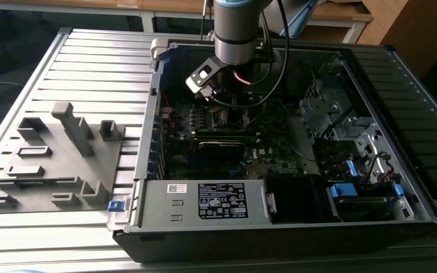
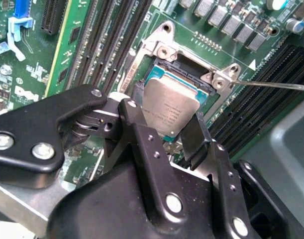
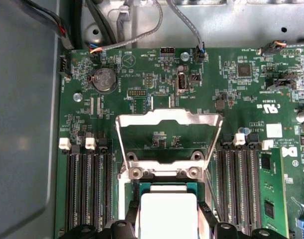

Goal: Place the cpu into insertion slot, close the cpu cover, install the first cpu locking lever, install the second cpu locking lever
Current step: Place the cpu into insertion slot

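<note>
Second wrist view: jaws of the gripper [image 2: 162,119] closed narrow on the cpu [image 2: 170,102], poised just over the insertion slot [image 2: 177,63] and seemingly not yet seated, cpu cover [image 3: 167,117] hinged open, both locking levers [image 2: 276,86] yet to be latched.

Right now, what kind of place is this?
Probably a robotics lab bench set up for PC assembly: an open computer case lies on a slatted metal table, a grey parts fixture beside it, and the end effector grips a chip over the motherboard.

Exterior overview; both wrist views near cpu [image 2: 169,107]
</note>
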Controlling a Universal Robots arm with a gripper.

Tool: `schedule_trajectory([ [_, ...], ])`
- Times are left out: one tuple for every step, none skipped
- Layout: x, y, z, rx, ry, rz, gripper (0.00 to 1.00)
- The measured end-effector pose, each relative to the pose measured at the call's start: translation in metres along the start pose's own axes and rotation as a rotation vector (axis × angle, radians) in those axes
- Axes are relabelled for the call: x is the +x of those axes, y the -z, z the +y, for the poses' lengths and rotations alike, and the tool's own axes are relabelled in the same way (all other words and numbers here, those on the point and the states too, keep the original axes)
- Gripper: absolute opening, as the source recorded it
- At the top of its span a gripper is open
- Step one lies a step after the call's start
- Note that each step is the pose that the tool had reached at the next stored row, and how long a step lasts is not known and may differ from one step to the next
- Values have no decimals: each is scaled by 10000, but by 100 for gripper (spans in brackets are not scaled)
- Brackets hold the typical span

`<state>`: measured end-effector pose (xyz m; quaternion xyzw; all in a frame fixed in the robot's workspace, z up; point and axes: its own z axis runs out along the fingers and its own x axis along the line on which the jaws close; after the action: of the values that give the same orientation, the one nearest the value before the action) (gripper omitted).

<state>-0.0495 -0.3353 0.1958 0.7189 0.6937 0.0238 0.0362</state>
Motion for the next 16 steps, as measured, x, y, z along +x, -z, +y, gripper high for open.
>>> schedule_trajectory([
  [2, -1, -7, 0, -1, 3, 54],
  [6, -2, -13, -1, 0, 7, 54],
  [9, -3, -17, -2, -1, 10, 54],
  [10, -3, -20, -1, -1, 11, 54],
  [11, -3, -20, -1, 0, 12, 54],
  [12, -3, -20, 0, 1, 11, 54],
  [12, -3, -20, 0, 1, 10, 54],
  [14, -3, -21, 1, 0, 10, 54],
  [17, -3, -21, 1, -1, 10, 54],
  [21, -3, -21, 0, -2, 11, 54],
  [25, -3, -21, 0, -1, 11, 54],
  [30, -3, -21, 0, 0, 10, 54],
  [33, -3, -21, 0, -1, 11, 54],
  [32, -5, -21, -1, 0, 12, 54],
  [33, -8, -22, -1, 1, 13, 54],
  [33, -13, -22, -1, 1, 12, 54],
])
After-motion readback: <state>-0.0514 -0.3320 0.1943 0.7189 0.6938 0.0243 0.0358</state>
